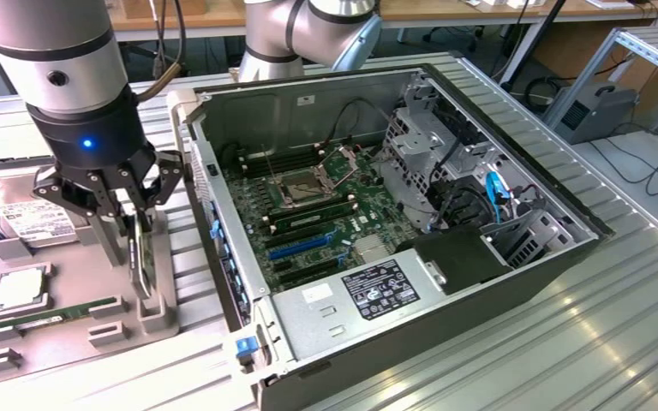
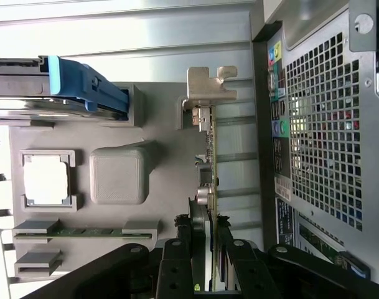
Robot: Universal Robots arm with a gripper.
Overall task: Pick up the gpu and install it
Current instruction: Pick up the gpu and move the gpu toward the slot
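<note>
The gpu point(image 1: 140, 270) hangs on edge just above a slot of the grey parts fixture point(image 1: 72, 347), at the exterior view's left, beside the open computer case point(image 1: 558, 257). My gripper point(image 1: 127, 238) hangs straight down over it, one finger on each side of the card, shut on it. In the wrist view the gpu point(image 2: 211, 143) shows edge-on, with its silver end bracket point(image 2: 208, 84) at the far end. My gripper point(image 2: 209, 265) clamps its near end, and the black fingers point(image 2: 175, 268) press against both faces. The card is lifted out of the fixture.
The fixture holds a hard drive point(image 1: 32, 218), a processor point(image 1: 18, 289) and a green memory stick point(image 1: 49, 315). Inside the case lies the motherboard point(image 1: 318, 214) with blue expansion slots point(image 1: 301, 244). The case's perforated rear wall point(image 2: 320, 124) runs close beside the gpu.
</note>
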